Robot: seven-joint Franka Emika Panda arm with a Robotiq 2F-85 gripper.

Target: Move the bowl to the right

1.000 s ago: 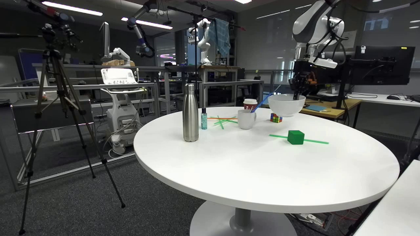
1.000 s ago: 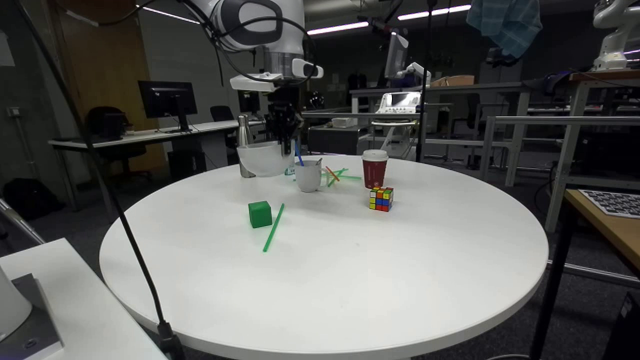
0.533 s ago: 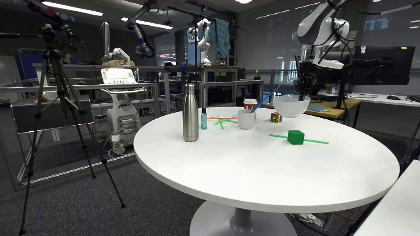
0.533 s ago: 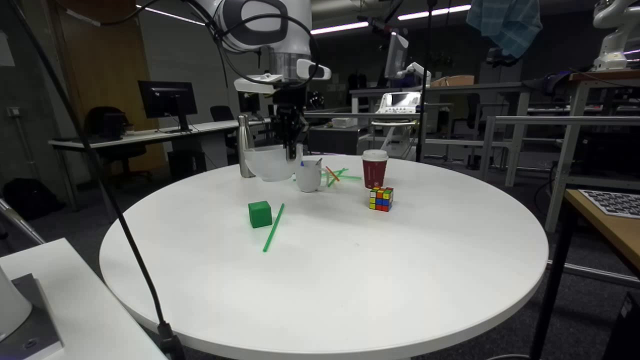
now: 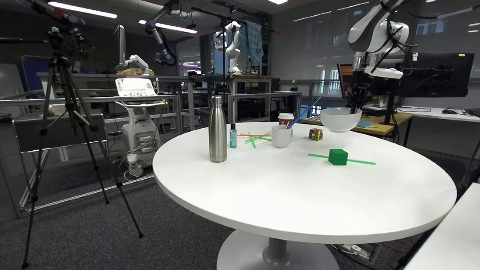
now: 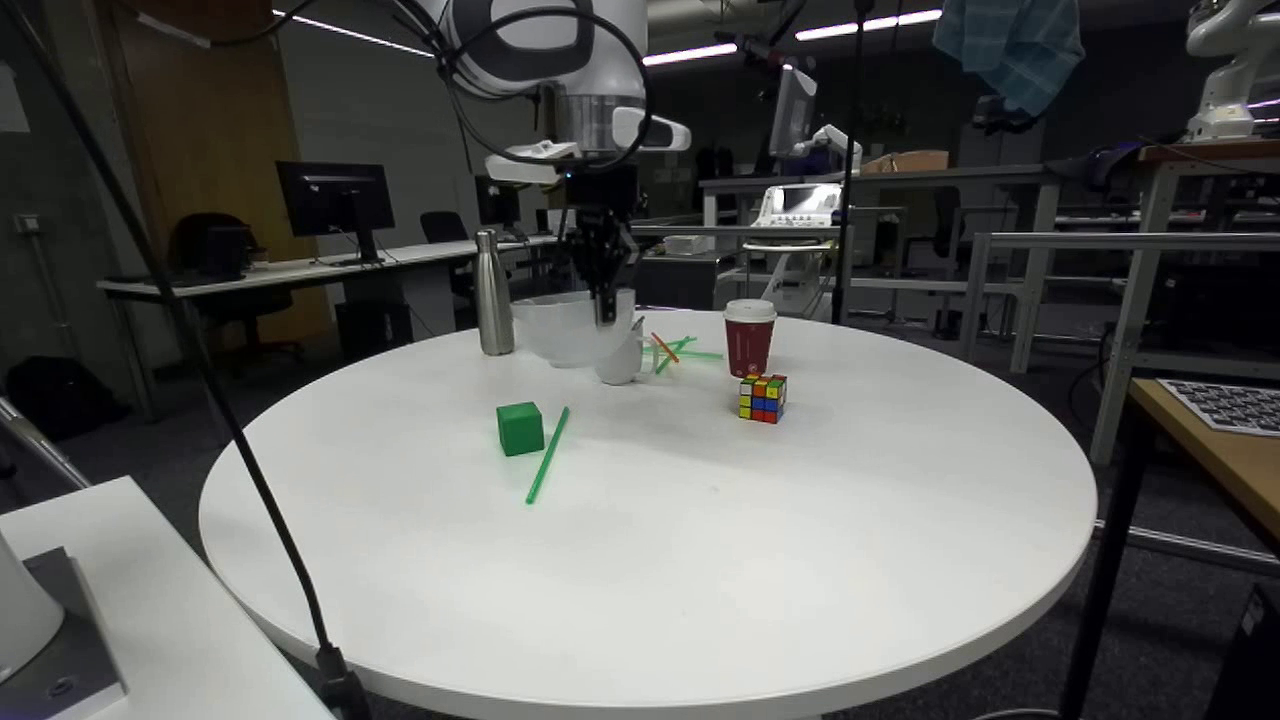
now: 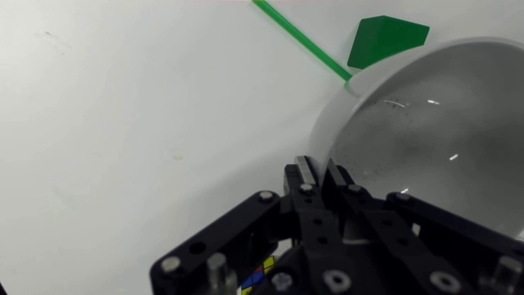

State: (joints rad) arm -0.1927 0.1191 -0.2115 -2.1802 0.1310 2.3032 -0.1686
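Observation:
The white bowl (image 5: 337, 122) is held a little above the round white table (image 5: 270, 187), roughly upright. It shows in both exterior views, here beside the steel bottle and in front of part of the mug (image 6: 560, 332). My gripper (image 5: 353, 110) points down at the bowl's rim; it also shows here (image 6: 605, 308). In the wrist view the bowl (image 7: 430, 139) fills the right side. The fingertips (image 7: 320, 168) pinch its rim, one finger inside and one outside. The bowl's far right edge is cut off in the wrist view.
A green cube (image 5: 338, 157) and green straw (image 5: 362, 162) lie near the bowl. A Rubik's cube (image 6: 763, 398), white mug (image 6: 618, 368) with straws, red paper cup (image 6: 749, 338), steel bottle (image 6: 493, 300) and small teal bottle (image 5: 233, 137) stand on the table. Loose straws (image 5: 255, 138) lie behind.
The gripper and the bowl have moved rightward in both exterior views. The bowl now covers part of the mug in an exterior view. The other objects have not moved.

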